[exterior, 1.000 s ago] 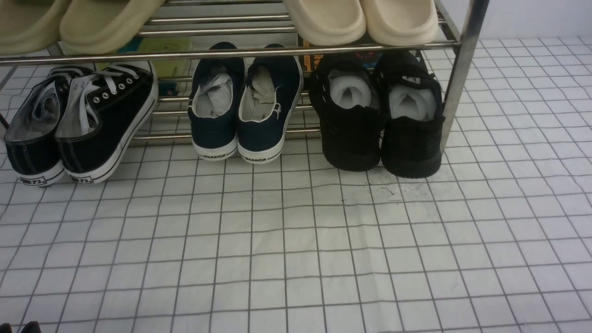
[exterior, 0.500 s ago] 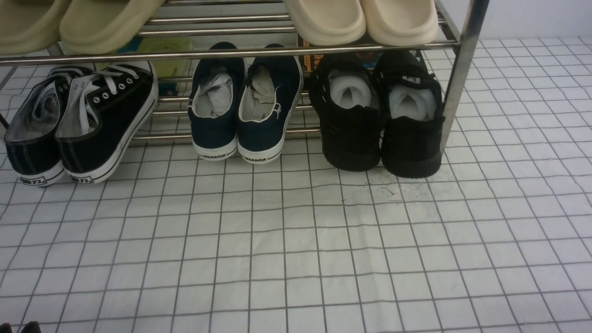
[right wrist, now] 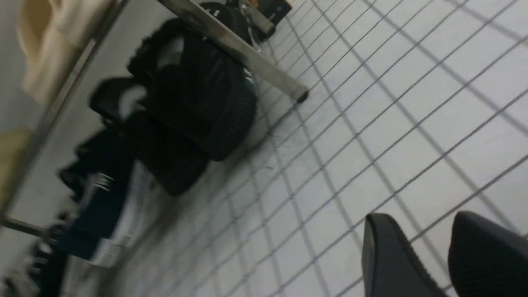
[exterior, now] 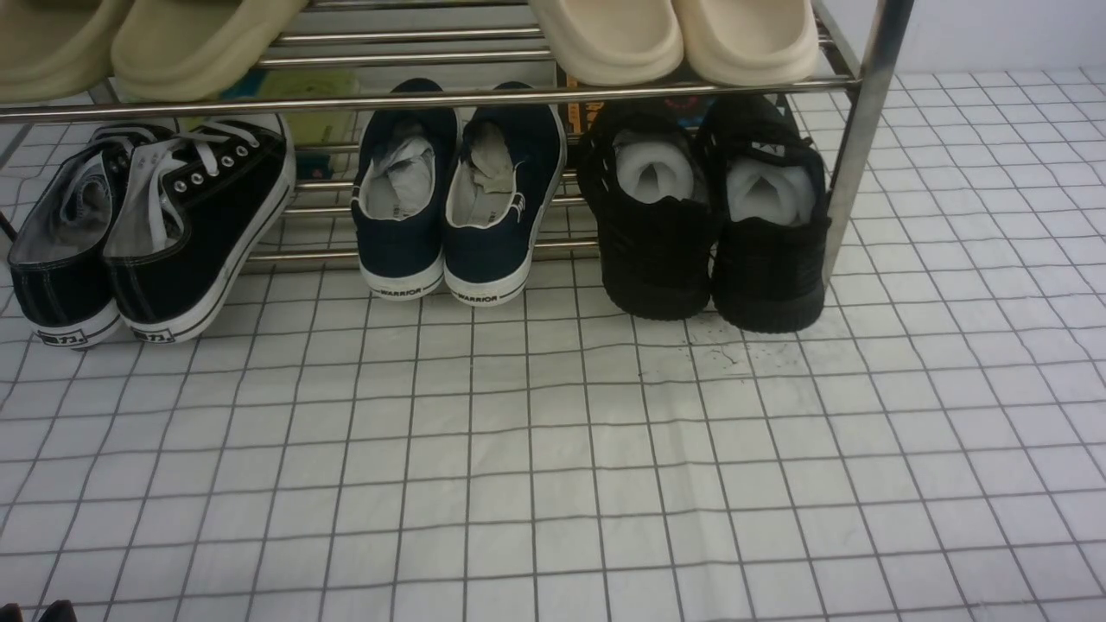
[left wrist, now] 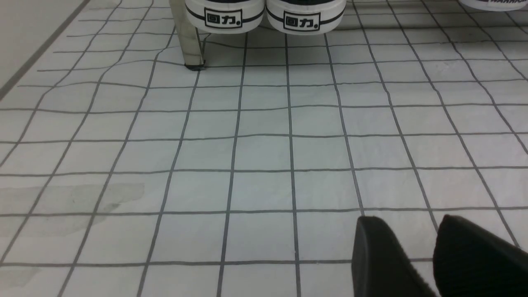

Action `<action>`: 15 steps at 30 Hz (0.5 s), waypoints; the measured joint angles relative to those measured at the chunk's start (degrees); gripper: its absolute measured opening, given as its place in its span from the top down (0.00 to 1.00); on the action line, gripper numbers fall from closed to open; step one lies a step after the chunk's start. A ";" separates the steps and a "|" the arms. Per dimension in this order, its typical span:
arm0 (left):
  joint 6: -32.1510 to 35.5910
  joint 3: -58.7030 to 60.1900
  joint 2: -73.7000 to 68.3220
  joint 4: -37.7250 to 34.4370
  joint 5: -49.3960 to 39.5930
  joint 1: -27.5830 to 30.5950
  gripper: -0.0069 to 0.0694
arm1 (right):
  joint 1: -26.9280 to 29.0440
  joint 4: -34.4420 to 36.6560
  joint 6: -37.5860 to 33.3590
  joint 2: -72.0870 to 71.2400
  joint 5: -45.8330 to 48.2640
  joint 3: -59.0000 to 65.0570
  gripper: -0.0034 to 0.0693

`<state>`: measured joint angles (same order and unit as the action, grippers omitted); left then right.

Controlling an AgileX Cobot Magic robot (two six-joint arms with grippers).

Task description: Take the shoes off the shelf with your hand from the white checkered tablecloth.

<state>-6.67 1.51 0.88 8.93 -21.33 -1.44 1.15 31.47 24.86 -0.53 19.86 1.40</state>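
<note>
Now | shoes [exterior: 713, 250] at one o'clock, heels on white checkered tablecloth [exterior: 553, 449], toes on low bars of shelf [exterior: 867, 130] | left gripper [left wrist: 410, 220] fingers apart, empty | right gripper [right wrist: 418, 216] fingers apart, empty

1. Navy sneakers [exterior: 471, 246] with white soles marked "WARRIOR" stand side by side, heels toward the front camera, crumpled grey paper inside.
2. Black canvas lace-ups [exterior: 173, 259] with white soles and white laces sit to their left, angled, a boxed logo on each heel.
3. Cream slippers [exterior: 657, 43] sit higher up, at the right.
4. Olive-beige slippers [exterior: 173, 47] sit higher up, at the left.
5. A green box [exterior: 311, 82] shows behind, partly hidden.
</note>
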 joint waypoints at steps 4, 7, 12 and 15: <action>0.00 0.00 0.00 0.00 0.00 0.00 0.60 | 0.00 6.66 1.58 0.00 -2.61 0.00 0.62; 0.00 0.00 0.00 0.00 0.00 0.00 0.60 | 0.00 8.82 1.63 0.00 -5.79 0.00 0.63; 0.00 0.00 0.00 0.00 0.00 0.00 0.60 | 0.00 8.77 -4.01 0.00 -10.61 -4.15 0.76; 0.00 0.00 0.00 0.00 0.00 0.00 0.60 | 0.00 6.05 -13.73 2.48 -12.02 -11.16 0.90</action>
<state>-6.67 1.51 0.88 8.93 -21.33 -1.44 1.15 37.52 11.13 1.95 7.84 -9.76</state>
